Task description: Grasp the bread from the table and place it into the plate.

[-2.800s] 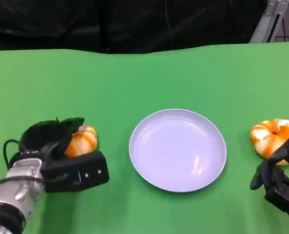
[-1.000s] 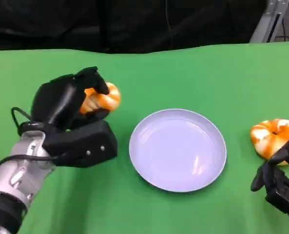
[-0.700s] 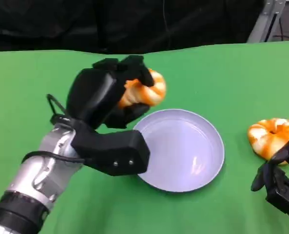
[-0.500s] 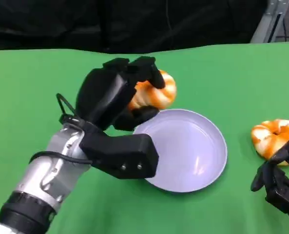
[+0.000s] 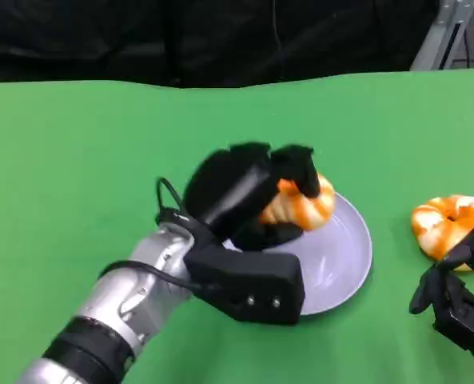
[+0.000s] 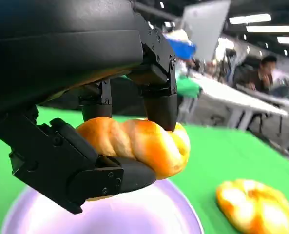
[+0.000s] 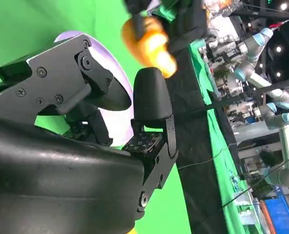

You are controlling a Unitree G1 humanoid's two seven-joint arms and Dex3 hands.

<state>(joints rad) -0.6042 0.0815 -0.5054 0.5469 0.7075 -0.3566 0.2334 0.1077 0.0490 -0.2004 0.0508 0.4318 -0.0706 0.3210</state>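
My left hand (image 5: 248,186) grips a twisted orange-and-white bread (image 5: 302,205) and holds it just above the lilac plate (image 5: 355,254), over its middle. In the left wrist view the black fingers (image 6: 161,105) clamp the bread (image 6: 139,144) from both sides, with the plate (image 6: 149,217) close beneath it. A second bread (image 5: 448,224) lies on the green cloth right of the plate. My right hand (image 5: 459,298) hovers at the table's right front, just in front of that second bread, its fingers apart and holding nothing. The right wrist view looks past its fingers (image 7: 151,102) to the plate (image 7: 81,36) and the held bread (image 7: 149,41).
The green tablecloth (image 5: 101,136) stretches wide to the left and behind the plate. A black backdrop (image 5: 221,40) stands past the far edge, with a metal frame (image 5: 440,32) at the back right. A seated person (image 6: 268,68) and other tables show far off in the left wrist view.
My left hand lifted the bread from the table's left side and carried it rightward; it now hangs over the plate, lower than half a second ago. The right hand and second bread stayed put.
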